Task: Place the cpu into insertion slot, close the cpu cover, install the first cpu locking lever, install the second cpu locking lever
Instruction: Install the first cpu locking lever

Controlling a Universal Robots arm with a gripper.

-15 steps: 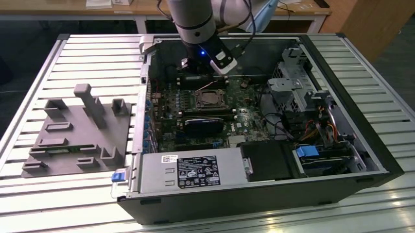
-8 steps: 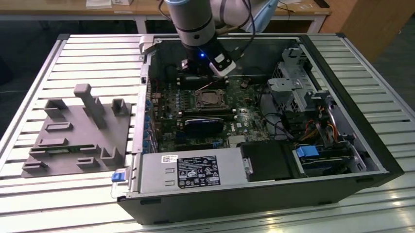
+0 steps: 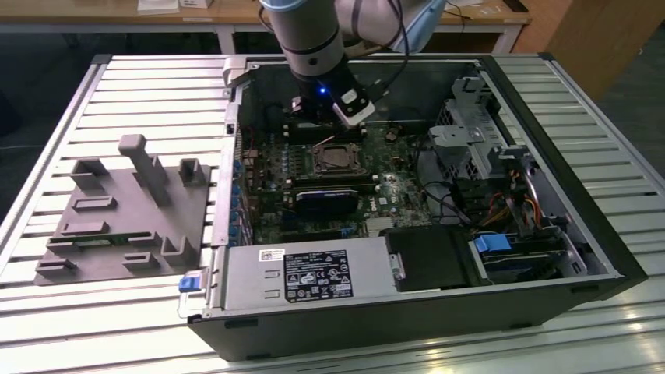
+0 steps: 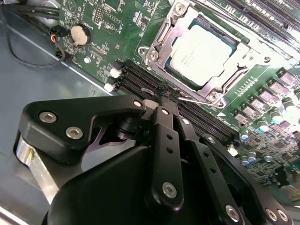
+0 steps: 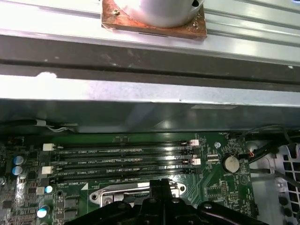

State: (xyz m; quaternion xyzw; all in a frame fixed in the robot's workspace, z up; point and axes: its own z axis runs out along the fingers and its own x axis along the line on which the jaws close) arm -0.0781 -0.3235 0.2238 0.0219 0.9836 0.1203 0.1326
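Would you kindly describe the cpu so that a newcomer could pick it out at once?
Inside the open computer case, find the green motherboard. Near its middle, next to the long black memory slots, sits the cpu: a flat square chip with a pale silver-grey top, ringed by the silver cpu cover, the only large bright square on the board.

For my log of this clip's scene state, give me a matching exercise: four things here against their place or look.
1 cpu
2 memory slots
3 coin battery
4 grey fixture

A outside the computer case, on the slatted table
B round, silver, on the green board
C square, silver-topped, framed by the cpu cover
D long, black, in parallel rows

Pairs: 1-C, 2-D, 3-B, 4-A
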